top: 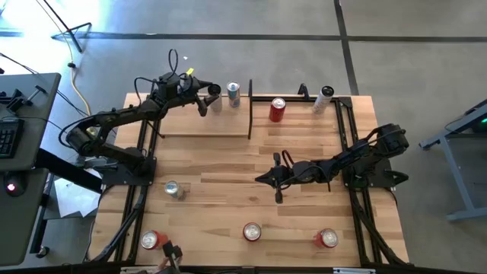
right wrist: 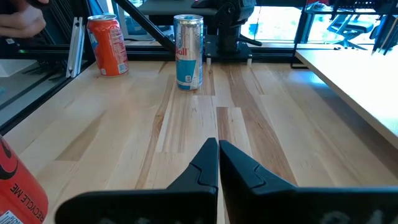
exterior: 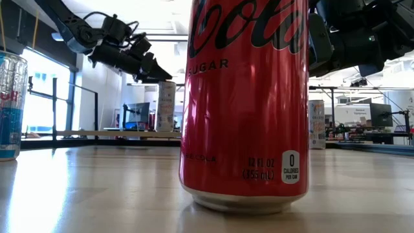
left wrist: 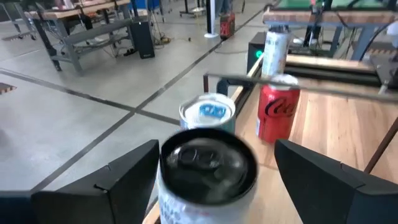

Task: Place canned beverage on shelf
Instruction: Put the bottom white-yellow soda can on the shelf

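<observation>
A white can with a dark top [top: 215, 98] stands upright at the far edge of the pale wood shelf [top: 190, 122]. It also shows in the left wrist view [left wrist: 205, 171] and the low view [exterior: 166, 107]. My left gripper [top: 205, 99] is open, with a finger on either side of the can and a gap showing at each side. A silver-blue can [top: 233, 93] stands just beyond it, near the shelf's upright end panel [top: 250, 106]. My right gripper [top: 266, 180] is shut and empty over the middle of the table; it also shows in its own wrist view [right wrist: 217, 158].
A red cola can [top: 278, 109] and a tall white can [top: 326, 99] stand at the far right. A silver can [top: 173, 190] and three red cans [top: 252, 230] stand nearer the front. A person's hand [right wrist: 18, 18] shows beyond the table.
</observation>
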